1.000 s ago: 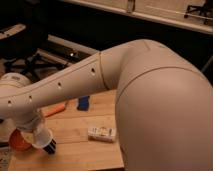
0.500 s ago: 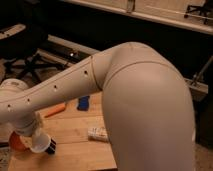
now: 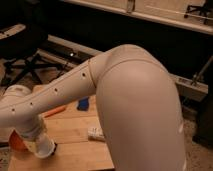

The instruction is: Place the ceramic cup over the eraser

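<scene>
Jaws of the gripper (image 3: 43, 144) are seen closed on the cup (image 3: 46, 150), though they are largely hidden behind the wrist and the cup itself, so how wide they stand cannot be judged further. The gripper is placed low at the left of the view, over the near left part of the counter (image 3: 75, 150). The cup is held tilted, with its open mouth turned down and toward the lower right, close above the wooden surface; whether its rim touches the wood cannot be told.

A small dark shape (image 3: 54, 146) is seen right against the cup's right edge. Whether it is the eraser cannot be told.

Part of an orange bowl (image 3: 16, 143) is seen just behind the wrist, at the left edge of the counter. A carrot (image 3: 55, 111) lies further back on the counter, partly covered by the arm (image 3: 135, 110). A blue pad (image 3: 83, 104) is seen beside it to the right, at the far edge. A white packet (image 3: 95, 133) lies nearer the middle, its right end hidden by the arm.

Most of the right half of the view is filled by the arm's bulky white elbow. A black chair (image 3: 20, 47) stands on the floor beyond the counter, at the upper left.
</scene>
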`<action>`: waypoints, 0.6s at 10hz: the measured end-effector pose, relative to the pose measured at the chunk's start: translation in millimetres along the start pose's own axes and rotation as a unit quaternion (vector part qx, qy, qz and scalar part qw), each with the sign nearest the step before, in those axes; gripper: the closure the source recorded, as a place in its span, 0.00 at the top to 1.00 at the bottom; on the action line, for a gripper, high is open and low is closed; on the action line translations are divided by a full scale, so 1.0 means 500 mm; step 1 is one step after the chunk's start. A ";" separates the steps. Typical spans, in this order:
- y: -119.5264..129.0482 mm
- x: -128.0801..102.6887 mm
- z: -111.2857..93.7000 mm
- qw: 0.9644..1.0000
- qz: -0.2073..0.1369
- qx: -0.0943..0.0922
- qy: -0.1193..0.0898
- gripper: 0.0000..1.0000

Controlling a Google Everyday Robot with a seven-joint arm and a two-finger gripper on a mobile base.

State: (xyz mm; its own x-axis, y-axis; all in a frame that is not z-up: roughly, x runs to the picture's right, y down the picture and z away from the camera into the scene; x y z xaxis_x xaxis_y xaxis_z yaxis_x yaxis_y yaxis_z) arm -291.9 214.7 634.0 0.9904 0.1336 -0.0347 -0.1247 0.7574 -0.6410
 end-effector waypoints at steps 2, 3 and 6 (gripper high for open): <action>0.000 0.006 0.015 1.000 0.009 -0.007 0.007 0.07; -0.001 0.008 0.025 1.000 0.014 -0.013 0.011 0.17; -0.005 0.020 0.062 0.999 0.044 -0.022 0.020 0.46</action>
State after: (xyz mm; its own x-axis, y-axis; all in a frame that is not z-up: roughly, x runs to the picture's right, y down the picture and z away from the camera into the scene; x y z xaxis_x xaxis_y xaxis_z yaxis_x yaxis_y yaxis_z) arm -283.7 234.1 659.0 0.9773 0.1728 -0.1225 -0.2101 0.7147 -0.6672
